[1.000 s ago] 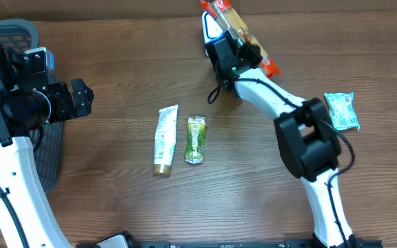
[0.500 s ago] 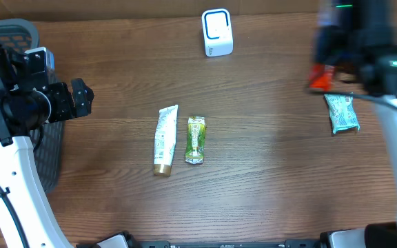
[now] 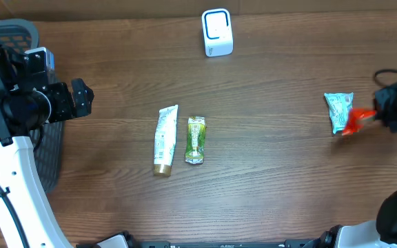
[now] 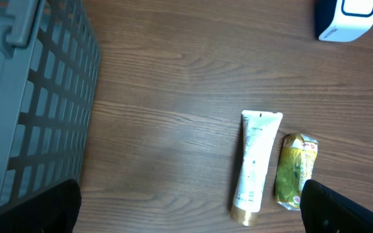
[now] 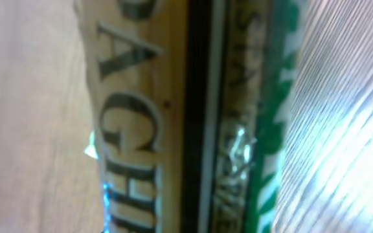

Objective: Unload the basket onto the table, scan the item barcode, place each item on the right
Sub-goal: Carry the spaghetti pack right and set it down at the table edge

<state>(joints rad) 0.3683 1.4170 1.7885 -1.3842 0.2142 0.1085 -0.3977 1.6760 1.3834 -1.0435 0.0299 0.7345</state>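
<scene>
The item is a long spaghetti packet. Only its red-orange end shows in the overhead view, at the far right beside a teal packet. My right gripper is shut on it at the table's right edge. In the right wrist view the packet fills the frame with large dark letters and a green stripe, hiding the fingers. The white and blue scanner stands at the back centre, far from the packet; it also shows in the left wrist view. My left gripper hangs open at the left, holding nothing.
A white tube and a green packet lie side by side mid-table, also seen as the tube and packet from the left wrist. A grey basket sits at the far left.
The right arm has swung from the scanner at the back over to the right edge, carrying the spaghetti packet down beside the teal packet. The left arm has not moved.
</scene>
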